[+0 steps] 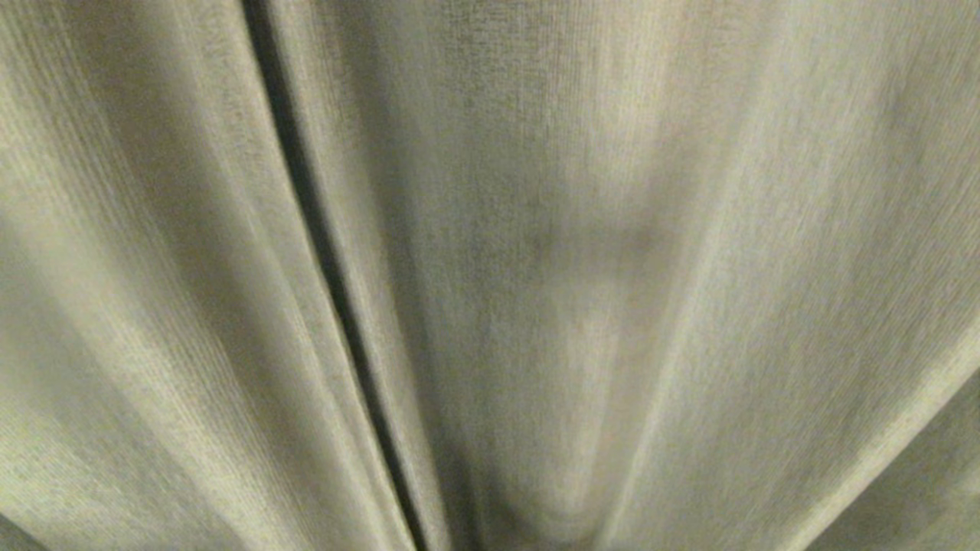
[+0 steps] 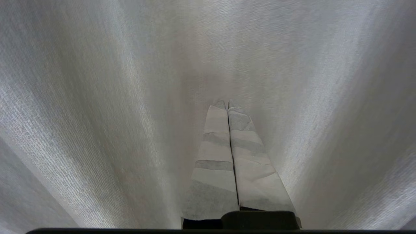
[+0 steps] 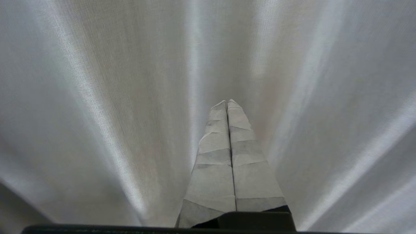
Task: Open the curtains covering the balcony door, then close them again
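Two curtains [image 1: 612, 268] fill the head view, meeting at one dark vertical gap left of centre; the door behind is hidden. Left gripper [image 2: 227, 103]: two taped fingers [image 2: 214, 156] pressed together, holding nothing, tips close to pale fabric. Right gripper [image 3: 227, 102]: likewise two fingers [image 3: 247, 169] together, empty, close to fabric.

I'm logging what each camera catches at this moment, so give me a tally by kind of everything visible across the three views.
Curtains, filling every view: 2
Grippers, both shut, pointing at the fabric: 2, the left gripper and the right gripper
Balcony door: 0, none visible
Total: 4
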`<state>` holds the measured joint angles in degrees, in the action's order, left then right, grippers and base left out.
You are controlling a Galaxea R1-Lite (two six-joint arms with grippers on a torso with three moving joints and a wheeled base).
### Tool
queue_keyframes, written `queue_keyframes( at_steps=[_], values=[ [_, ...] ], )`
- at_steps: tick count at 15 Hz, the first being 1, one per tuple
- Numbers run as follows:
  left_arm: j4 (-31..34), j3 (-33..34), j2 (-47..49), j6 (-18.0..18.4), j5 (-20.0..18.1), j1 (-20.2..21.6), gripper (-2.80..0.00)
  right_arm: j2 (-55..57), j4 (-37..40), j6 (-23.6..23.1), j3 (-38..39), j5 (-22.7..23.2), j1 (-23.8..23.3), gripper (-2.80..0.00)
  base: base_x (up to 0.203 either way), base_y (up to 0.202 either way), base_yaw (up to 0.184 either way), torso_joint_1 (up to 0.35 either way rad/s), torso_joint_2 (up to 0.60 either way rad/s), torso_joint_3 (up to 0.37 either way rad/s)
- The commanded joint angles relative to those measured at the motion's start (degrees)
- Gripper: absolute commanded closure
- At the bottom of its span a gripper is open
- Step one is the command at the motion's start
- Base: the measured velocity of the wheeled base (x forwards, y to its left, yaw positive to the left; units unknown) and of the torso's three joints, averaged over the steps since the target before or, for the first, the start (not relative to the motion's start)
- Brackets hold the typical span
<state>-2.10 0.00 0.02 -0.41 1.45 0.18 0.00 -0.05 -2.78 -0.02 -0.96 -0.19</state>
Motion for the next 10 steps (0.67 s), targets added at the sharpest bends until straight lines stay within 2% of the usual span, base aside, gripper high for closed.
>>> queue_keyframes(
  at_steps=[1, 10],
  values=[
    [-0.01, 0.00, -0.02, -0.02, 0.04, -0.01, 0.00, 0.00, -0.04, -0.03, -0.06, 0.00, -0.01, 0.00, 0.000, 0.000, 0.000, 0.000, 0.00, 0.000],
    [-0.01, 0.00, -0.02, -0.02, 0.04, -0.01, 0.00, 0.00, -0.04, -0.03, 0.02, 0.00, -0.08, 0.00, 0.000, 0.000, 0.000, 0.000, 0.00, 0.000]
  ],
)
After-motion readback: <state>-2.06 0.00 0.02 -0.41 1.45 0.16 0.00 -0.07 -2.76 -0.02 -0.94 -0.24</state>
